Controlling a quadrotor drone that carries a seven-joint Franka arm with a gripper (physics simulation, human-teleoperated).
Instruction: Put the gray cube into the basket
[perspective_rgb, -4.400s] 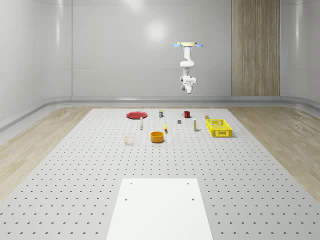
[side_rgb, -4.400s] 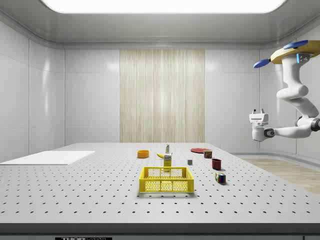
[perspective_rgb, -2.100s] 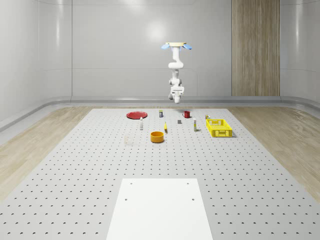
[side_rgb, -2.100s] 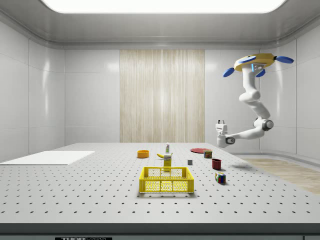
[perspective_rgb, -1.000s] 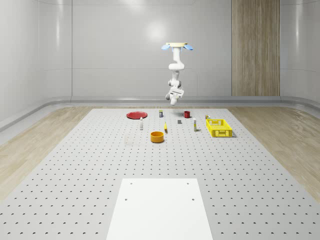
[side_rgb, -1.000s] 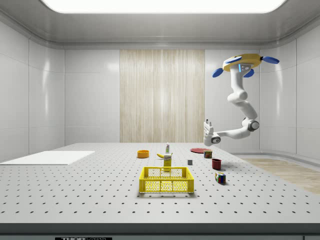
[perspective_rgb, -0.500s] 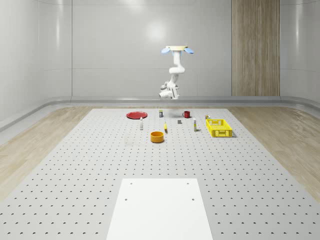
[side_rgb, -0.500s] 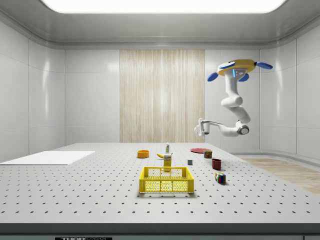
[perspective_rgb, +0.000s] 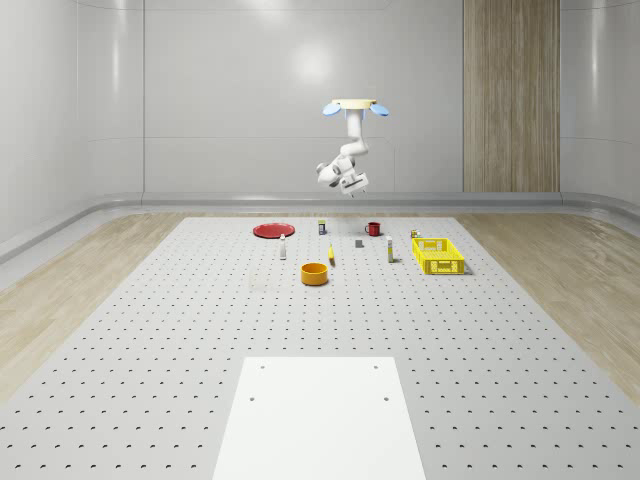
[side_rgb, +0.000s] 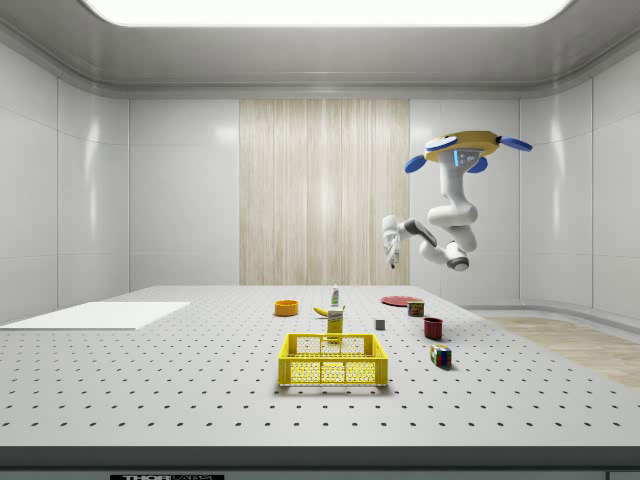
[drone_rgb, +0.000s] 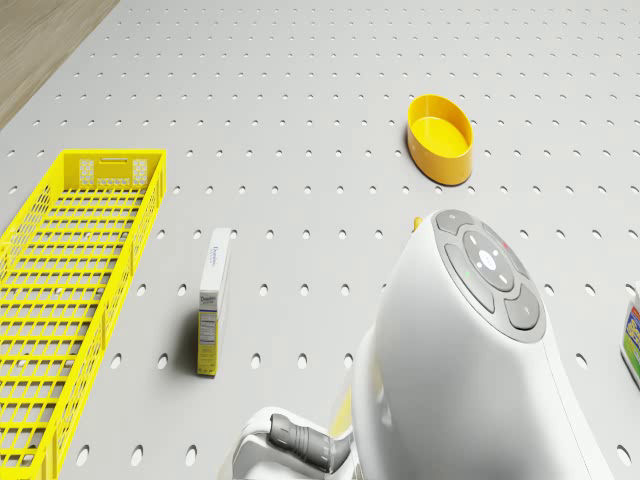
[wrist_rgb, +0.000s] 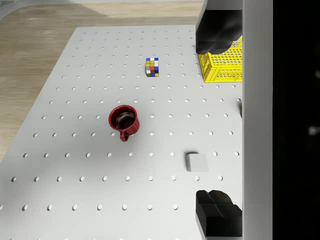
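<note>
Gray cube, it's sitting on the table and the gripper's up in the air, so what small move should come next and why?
Probably lower the gripper toward the gray cube. The drone hovers high over the table's far end, and the open fingers hold nothing. The cube rests apart from the red mug, and the basket stands off to one side, so the grasp comes first.

Drone (side_rgb: 461, 148) airborne, arm folded, fingers (wrist_rgb: 216, 36) apart

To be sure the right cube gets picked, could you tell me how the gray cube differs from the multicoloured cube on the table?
The gray cube is one plain gray colour; the multicoloured cube has a grid of small coloured squares. The gray cube lies beside the red mug, while the multicoloured cube lies farther off, nearer the yellow basket. Both rest on the table, untouched.
</note>
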